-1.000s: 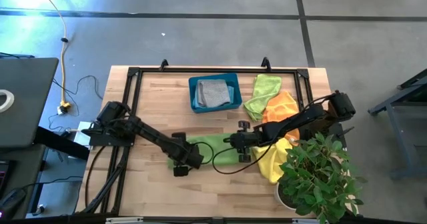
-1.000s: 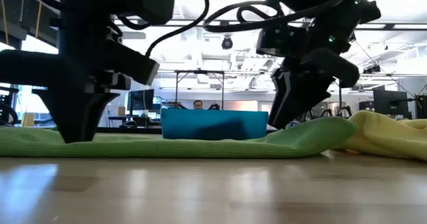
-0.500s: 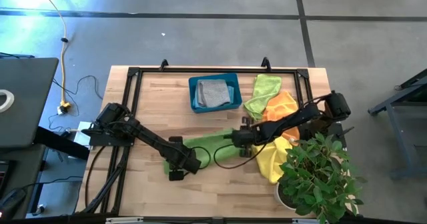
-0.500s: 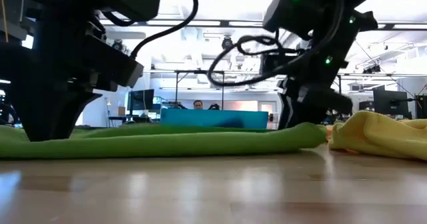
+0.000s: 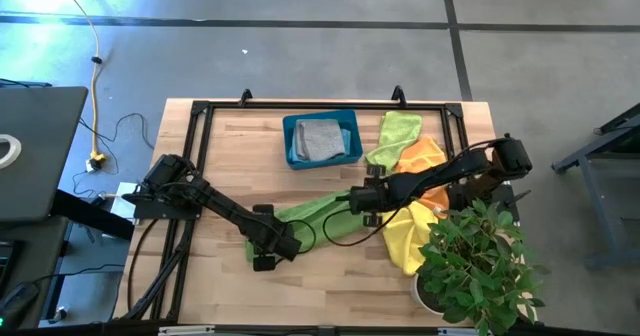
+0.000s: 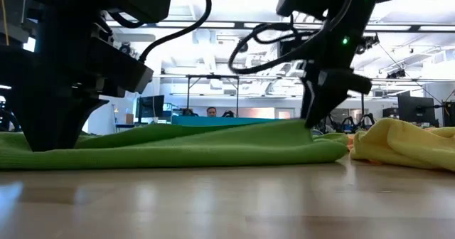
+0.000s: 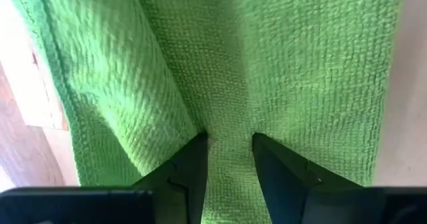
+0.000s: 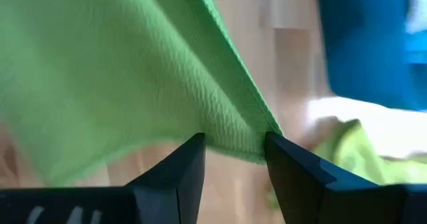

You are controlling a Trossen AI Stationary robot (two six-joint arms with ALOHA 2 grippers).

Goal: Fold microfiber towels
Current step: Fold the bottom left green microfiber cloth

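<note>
Presently, the green towel (image 5: 318, 216) lies mid-table (image 5: 230, 136). Left gripper (image 7: 227, 159) fingers pinch one end against the table; right gripper (image 8: 232, 154) fingers clamp the opposite edge, raised.

Bin (image 5: 322, 140) at table's far edge, towel pile (image 5: 408, 166) right of it, plant (image 5: 478, 266) at near right corner

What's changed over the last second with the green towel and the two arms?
The right gripper, shut on the green towel, has lifted its end off the table and carried it toward the teal bin. The left gripper shifted slightly toward the table's near-left and pins the other end down. The bin, the other towels and the plant stayed put.
</note>
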